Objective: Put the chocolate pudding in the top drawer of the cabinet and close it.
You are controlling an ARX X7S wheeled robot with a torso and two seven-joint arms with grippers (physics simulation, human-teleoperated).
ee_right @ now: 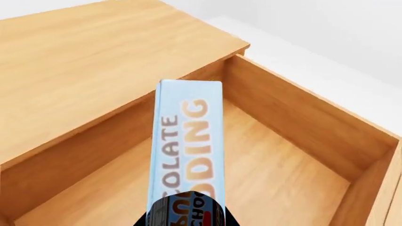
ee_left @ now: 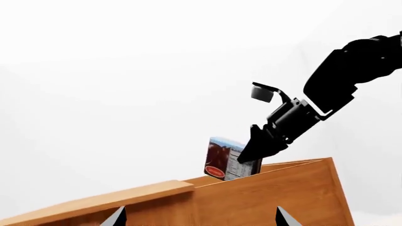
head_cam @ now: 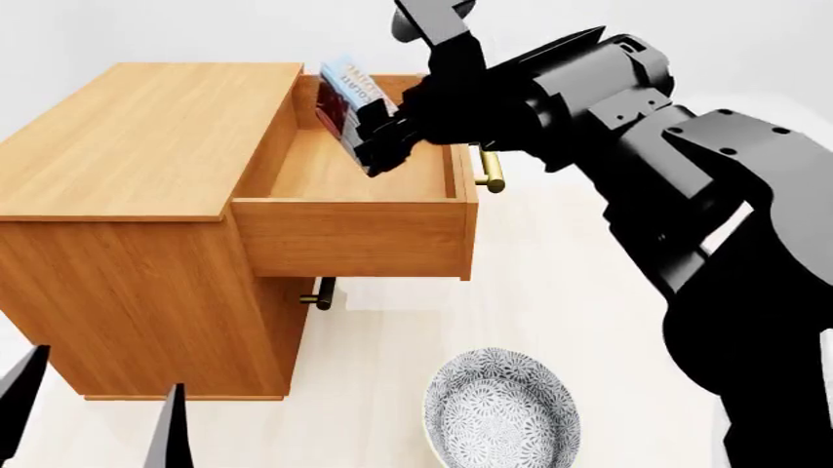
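Item: chocolate pudding [head_cam: 349, 97], a thin box with a light blue edge. Location: held in the air over the inside of the top drawer [head_cam: 351, 234], tilted, not yet resting on the drawer floor.

Item: right pincer [head_cam: 377, 136]. State: pinching the chocolate pudding at one end; the box stands out beyond the fingers toward the drawer's back wall.

Item: left pincer [head_cam: 98, 414]. State: spread, nothing between its tips, low in front of the cabinet [head_cam: 131, 136] and well apart from the drawer.

Item: top drawer. State: pulled fully out of the cabinet, inside bare wood, brass handle [head_cam: 489, 171] showing beside the right arm.

Item: patterned bowl [head_cam: 501, 409], on the floor in front of the cabinet. No part in the task.

Progress, as judged: drawer opened and box carried over it. Left to do: lower and release the box inside, withdraw the arm, push the drawer shut.
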